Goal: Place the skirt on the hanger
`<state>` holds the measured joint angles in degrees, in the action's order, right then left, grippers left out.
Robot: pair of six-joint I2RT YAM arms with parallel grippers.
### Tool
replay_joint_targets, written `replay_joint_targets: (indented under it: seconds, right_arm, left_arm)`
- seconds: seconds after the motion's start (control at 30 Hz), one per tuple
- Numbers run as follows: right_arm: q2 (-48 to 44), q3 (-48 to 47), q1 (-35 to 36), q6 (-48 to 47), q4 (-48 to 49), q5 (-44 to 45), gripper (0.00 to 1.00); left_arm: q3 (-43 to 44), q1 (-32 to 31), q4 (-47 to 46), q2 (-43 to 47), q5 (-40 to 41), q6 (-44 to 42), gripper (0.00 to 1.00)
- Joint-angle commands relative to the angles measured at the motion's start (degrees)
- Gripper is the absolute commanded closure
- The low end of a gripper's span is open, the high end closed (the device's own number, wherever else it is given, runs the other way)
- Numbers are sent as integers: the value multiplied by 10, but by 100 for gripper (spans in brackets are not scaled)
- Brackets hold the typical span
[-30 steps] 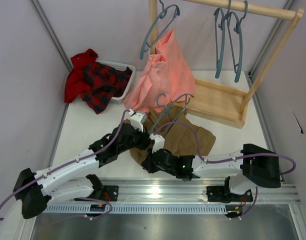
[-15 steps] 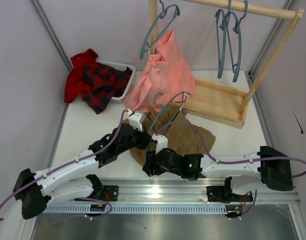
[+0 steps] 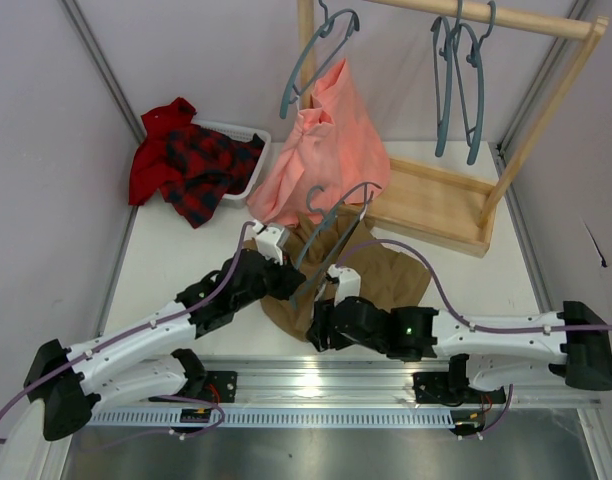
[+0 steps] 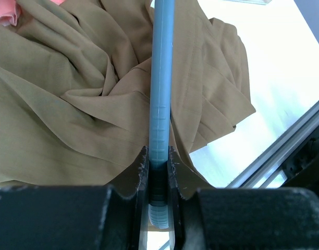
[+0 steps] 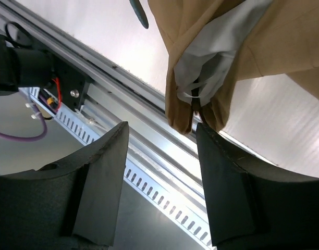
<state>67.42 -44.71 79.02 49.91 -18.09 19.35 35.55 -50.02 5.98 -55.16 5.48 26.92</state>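
Basket (image 3: 250, 168): white, at the far left of the table; a red-and-black plaid garment (image 3: 191, 160) is heaped in it and spills over its rim.
Left gripper (image 3: 290, 286): clamped on the hanger; in the left wrist view the grey-blue bar is pinched tight between the two fingers (image 4: 142, 169).
Hanger (image 3: 334, 213): slate grey-blue, held at its lower end and tilted up and away over the skirt, with its hook on the far side, close to the pink garment. In the left wrist view the bar (image 4: 162, 78) runs straight up the middle of the frame, above the cloth.
Pink garment (image 3: 326, 140): hung from another hanger on the rack, its hem reaching the table behind the skirt.
Right gripper (image 3: 316, 328): low at the near edge of the skirt, fingers (image 5: 105, 177) spread wide, nothing gripped; a hanging fold of tan cloth is seen just beyond the tips.
Skirt (image 3: 391, 275): khaki, crumpled on the table between the two grippers and the rack base.
Rack (image 3: 436, 205): wooden, at the far right, with spare hangers (image 3: 456, 85) on its rail.
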Motion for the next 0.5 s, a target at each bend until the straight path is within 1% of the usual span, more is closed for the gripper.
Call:
replay_joint_targets:
  seconds: [0.0, 0.03, 0.13, 0.17, 0.23, 0.27, 0.3, 0.33, 0.43, 0.47]
  right_arm:
    - [-44, 10, 3, 8, -30, 44, 42]
    - [-47, 21, 0, 4, -33, 55, 42]
    - [-49, 30, -24, -8, -34, 41, 50]
    - [-44, 29, -29, -14, -27, 35, 56]
    - [-39, 25, -35, -23, -13, 27, 62]
    - [-35, 23, -35, -27, -6, 22, 70]
    - [-25, 22, -35, -36, 13, 20, 74]
    - [-18, 20, -36, -39, 22, 16, 80]
    - [17, 11, -38, -52, 52, 10, 87]
    - [28, 9, -38, -53, 65, 12, 88]
  left_arm:
    - [4, 1, -40, 20, 6, -4, 100]
    - [5, 1, -41, 19, 5, -4, 100]
    - [7, 0, -40, 16, 3, -5, 100]
    - [7, 0, -40, 15, 3, -5, 100]
    - [9, 1, -37, 15, 3, -5, 100]
    - [10, 1, -36, 14, 3, -6, 100]
    - [9, 1, -37, 14, 4, -6, 100]
    - [9, 1, -37, 13, 4, -5, 100]
    - [12, 1, -37, 9, 2, -5, 100]
    - [13, 1, -36, 8, 1, -5, 100]
